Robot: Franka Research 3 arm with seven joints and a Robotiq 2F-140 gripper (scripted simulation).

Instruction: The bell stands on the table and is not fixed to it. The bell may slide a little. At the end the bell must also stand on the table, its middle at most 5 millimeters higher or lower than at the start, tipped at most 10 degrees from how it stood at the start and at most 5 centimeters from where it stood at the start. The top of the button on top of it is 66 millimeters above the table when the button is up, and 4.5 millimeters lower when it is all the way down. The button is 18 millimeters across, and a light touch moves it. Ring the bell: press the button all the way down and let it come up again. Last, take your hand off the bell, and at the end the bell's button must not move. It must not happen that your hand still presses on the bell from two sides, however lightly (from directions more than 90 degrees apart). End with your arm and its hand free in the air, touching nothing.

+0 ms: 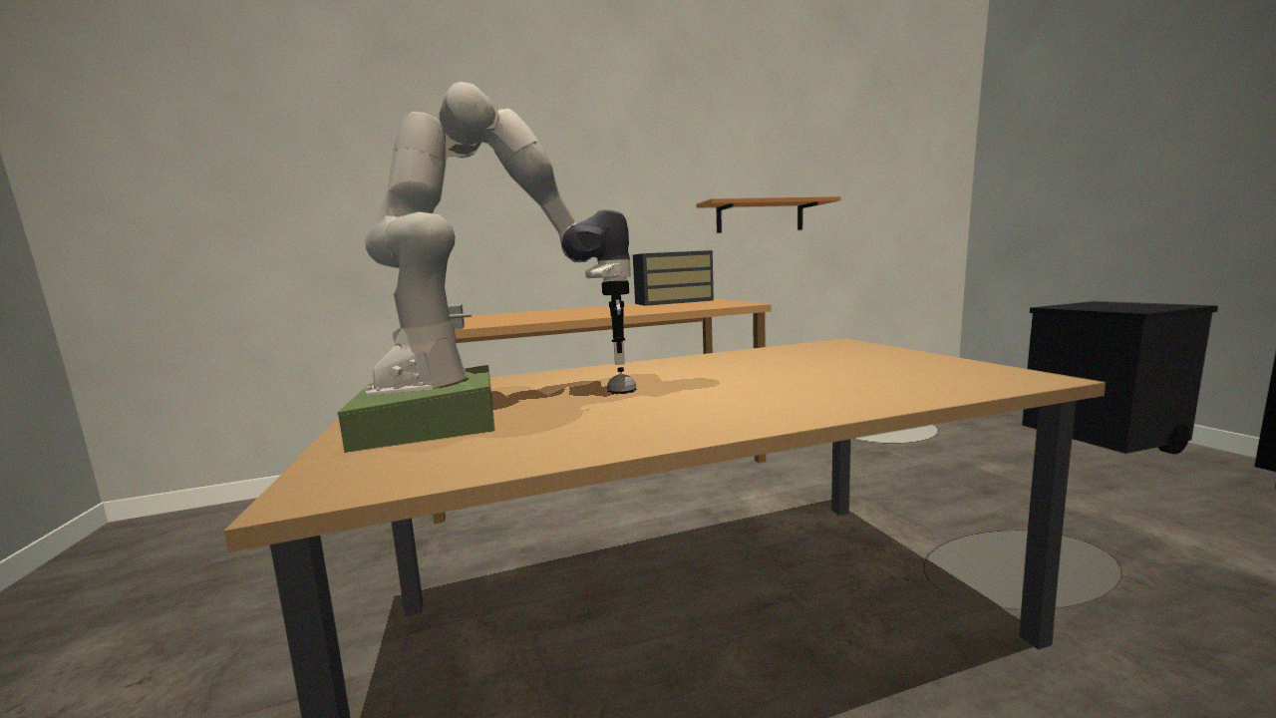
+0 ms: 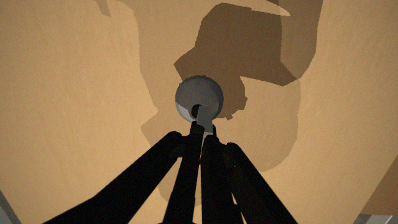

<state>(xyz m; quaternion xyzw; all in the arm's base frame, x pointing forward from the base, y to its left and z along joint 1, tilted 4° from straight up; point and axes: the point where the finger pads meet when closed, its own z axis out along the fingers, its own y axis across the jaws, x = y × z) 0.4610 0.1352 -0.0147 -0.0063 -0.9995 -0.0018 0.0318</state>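
One shut end effector point(image 1: 618, 367) atop bell point(image 1: 621, 384)

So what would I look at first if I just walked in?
Probably the big pale grey robot arm on its green box at the wooden table's back-left corner. Its shut black fingers point straight down at a small round grey bell beneath them.
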